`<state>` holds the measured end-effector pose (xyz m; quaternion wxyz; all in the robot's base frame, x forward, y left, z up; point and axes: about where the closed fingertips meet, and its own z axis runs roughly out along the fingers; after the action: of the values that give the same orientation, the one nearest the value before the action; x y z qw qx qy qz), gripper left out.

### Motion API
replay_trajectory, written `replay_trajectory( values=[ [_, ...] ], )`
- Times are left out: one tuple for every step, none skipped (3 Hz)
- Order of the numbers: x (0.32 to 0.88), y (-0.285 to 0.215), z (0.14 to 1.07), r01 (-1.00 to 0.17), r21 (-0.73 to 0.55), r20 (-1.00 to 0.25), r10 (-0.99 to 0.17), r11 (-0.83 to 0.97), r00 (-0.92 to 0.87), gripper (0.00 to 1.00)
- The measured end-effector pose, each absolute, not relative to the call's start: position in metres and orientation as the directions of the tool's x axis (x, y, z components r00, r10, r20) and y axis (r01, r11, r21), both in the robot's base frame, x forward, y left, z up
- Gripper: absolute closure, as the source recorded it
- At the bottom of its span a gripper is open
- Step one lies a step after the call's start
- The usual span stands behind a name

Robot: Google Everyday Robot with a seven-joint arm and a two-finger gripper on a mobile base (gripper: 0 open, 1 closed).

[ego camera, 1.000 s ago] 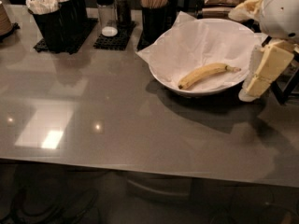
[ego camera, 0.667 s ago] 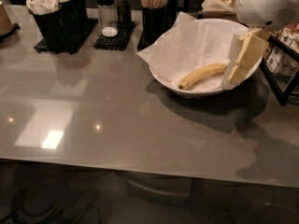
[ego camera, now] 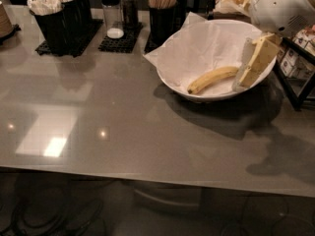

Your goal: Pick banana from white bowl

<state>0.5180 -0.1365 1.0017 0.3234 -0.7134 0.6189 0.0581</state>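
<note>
The yellow banana (ego camera: 212, 78) lies in the white bowl (ego camera: 187, 85), on crinkled white paper, slanting up to the right. The bowl stands at the back right of the grey table. My gripper (ego camera: 244, 74) hangs from the white arm at the top right and is held above the bowl's right side, just right of the banana's upper end. Its pale yellow fingers (ego camera: 259, 62) stand apart, with nothing between them. The banana is free of them.
Black holders stand along the table's back edge: one with white cutlery (ego camera: 54, 18), one with wooden sticks (ego camera: 162, 14). Salt and pepper shakers (ego camera: 114, 14) sit between them. A black rack with packets (ego camera: 298, 65) stands right of the bowl.
The gripper has moved left from beside the bowl's right rim, ending close to the banana's right end. The banana and bowl have not moved.
</note>
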Motion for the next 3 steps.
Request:
replay_trajectory(
  values=[
    [0.5559,-0.1327,0.9729,-0.928,-0.364,-0.521,-0.809,-0.077,0.272,0.0],
    [0.5604,-0.1332,0.9675,-0.931,-0.359,-0.527,-0.808,-0.071,0.264,0.0],
    [0.5654,-0.1367,0.9631,-0.934,-0.351,-0.516,-0.817,-0.074,0.259,0.0]
  ],
)
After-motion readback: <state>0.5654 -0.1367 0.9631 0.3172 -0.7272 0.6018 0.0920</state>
